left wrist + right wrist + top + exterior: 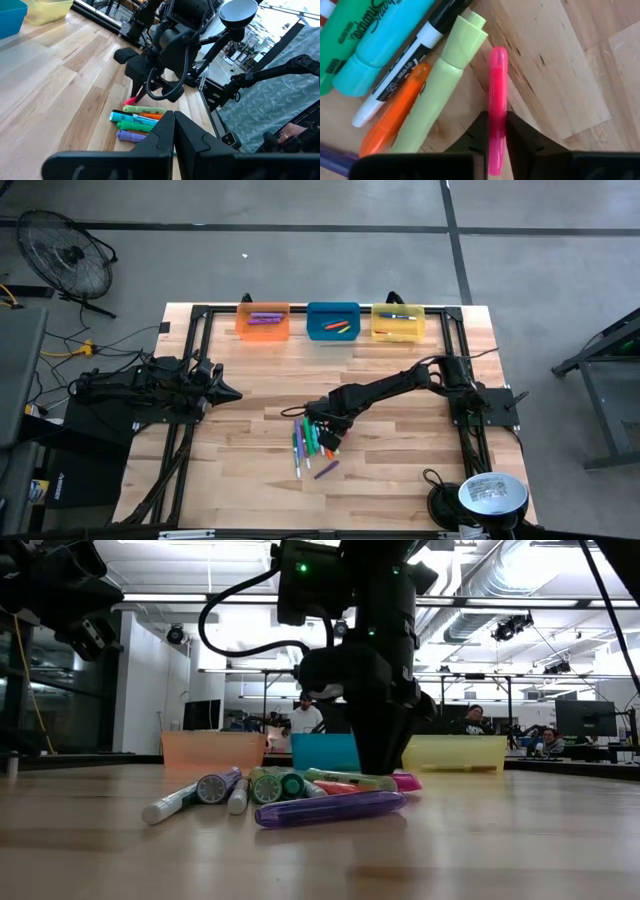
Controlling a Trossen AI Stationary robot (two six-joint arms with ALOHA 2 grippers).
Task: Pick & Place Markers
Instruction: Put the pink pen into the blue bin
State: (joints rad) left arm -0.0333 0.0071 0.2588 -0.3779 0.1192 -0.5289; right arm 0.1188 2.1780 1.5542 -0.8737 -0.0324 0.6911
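A pile of markers (310, 442) in green, blue, orange, purple and yellow-green lies on the wooden table near its middle. At the pile's right edge lies a pink marker (497, 85), next to a yellow-green one (440, 85). My right gripper (497, 131) stands over it, pointing down, shut on the pink marker; in the high view it (326, 430) is above the pile's right side. My left gripper (232, 393) waits shut at the table's left, touching nothing; its closed fingertips (174, 119) show in the left wrist view. My right gripper pinches the pink marker's barrel (497, 107) between its two fingers, nearer one end than the middle. The fingers come from above, pointing down, and lie across the marker. The marker lies level at the table top (405, 781).
Three bins stand in a row at the far edge: orange (263, 321), blue (333, 320) and yellow (398, 322), each with markers inside. A purple marker (330, 808) lies nearest the front. A round lamp (490, 492) stands at the near right corner.
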